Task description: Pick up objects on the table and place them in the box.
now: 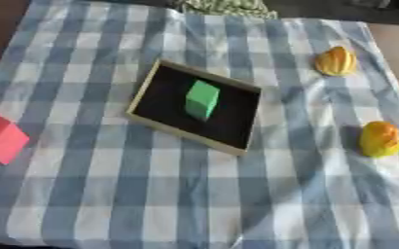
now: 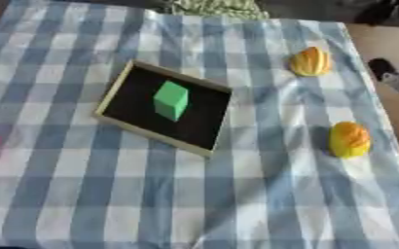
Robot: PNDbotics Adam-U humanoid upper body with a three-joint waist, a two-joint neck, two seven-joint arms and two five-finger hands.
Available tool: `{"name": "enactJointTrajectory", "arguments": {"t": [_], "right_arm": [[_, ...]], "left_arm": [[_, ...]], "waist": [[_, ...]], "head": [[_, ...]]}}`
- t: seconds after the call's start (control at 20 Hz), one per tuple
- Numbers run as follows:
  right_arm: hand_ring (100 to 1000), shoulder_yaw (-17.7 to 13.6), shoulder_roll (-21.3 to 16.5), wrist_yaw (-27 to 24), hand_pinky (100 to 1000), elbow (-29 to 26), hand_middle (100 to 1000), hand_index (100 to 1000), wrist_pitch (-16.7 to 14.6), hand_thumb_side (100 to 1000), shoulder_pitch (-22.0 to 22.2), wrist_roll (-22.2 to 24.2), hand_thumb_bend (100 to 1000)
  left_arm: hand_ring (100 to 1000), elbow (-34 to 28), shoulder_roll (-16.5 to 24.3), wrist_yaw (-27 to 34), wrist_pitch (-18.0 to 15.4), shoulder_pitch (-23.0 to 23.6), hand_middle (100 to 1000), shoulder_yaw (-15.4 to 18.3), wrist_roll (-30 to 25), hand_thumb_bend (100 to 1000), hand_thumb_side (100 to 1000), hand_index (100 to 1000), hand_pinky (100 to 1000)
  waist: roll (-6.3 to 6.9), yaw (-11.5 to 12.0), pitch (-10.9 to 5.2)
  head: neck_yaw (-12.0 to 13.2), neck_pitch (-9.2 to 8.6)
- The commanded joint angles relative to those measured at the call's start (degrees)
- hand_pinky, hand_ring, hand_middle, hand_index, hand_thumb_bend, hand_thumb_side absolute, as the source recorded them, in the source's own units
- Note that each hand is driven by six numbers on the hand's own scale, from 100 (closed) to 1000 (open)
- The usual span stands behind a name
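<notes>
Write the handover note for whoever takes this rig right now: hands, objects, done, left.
Hands: the right shows at the right edge of view; the left shows in neither view.
Box: mid-table on the checked cloth, black inside, pale rim.
Done: green block is in the box.
Left: pink block at the cloth's left edge; two yellow-orange rounded objects on the right, the far one and the near one. All three lie on the cloth, apart from the box.

We see a blue-and-white checked cloth [image 1: 92,194] covering the table. Brown tabletop [image 2: 390,44] shows past its right edge. A green patterned fabric [image 1: 224,7] lies at the far edge.
</notes>
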Motion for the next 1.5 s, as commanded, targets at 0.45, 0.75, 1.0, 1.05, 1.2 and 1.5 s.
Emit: {"name": "enactJointTrajectory", "arguments": {"t": [0.45,0.75,1.0,1.05,1.2,1.5], "right_arm": [[856,0.8,-2.5,2.7,875,-1.5,876,917,0.0,205,1.1,2.4,100],[861,2.0,-1.1,4.5,881,0.5,856,913,-0.6,282,2.3,5.2,100],[860,2.3,0.7,5.8,890,2.5,851,910,-1.7,308,3.5,6.3,100],[858,2.3,1.0,6.0,892,3.0,844,909,-1.9,293,3.8,6.4,129],[860,2.4,1.7,6.6,897,4.4,846,913,-2.5,295,4.4,6.7,185],[873,2.4,2.8,6.9,910,5.8,854,931,-4.2,404,5.7,7.5,191]], "left_arm": [[771,-0.9,1.7,-0.1,0.2,-0.3,697,0.6,-0.1,100,594,842,994],[771,-0.9,1.6,-0.1,0.3,-0.2,697,0.6,-0.1,100,597,842,994],[771,-0.9,1.5,-0.1,0.4,-0.2,697,0.4,-0.3,100,598,842,994],[772,-0.9,1.5,-0.1,0.4,-0.1,697,0.4,-0.3,100,599,842,994],[772,-0.9,1.5,-0.1,0.5,-0.1,697,0.4,-0.3,100,600,842,995],[772,-0.9,1.5,-0.1,0.7,-0.1,697,0.4,-0.4,100,601,841,994]], "waist": [[-0.48,0.2,-1.35],[-0.43,0.4,-1.3],[-0.3,0.3,-1.33],[-0.29,0.3,-1.34],[-0.26,0.2,-1.34],[-0.27,0.1,-1.42]], "head": [[-0.1,-0.9],[-0.3,-0.83],[-0.2,-0.74],[-0.2,-0.72],[-0.2,-0.72],[-0.1,-0.72]]}}
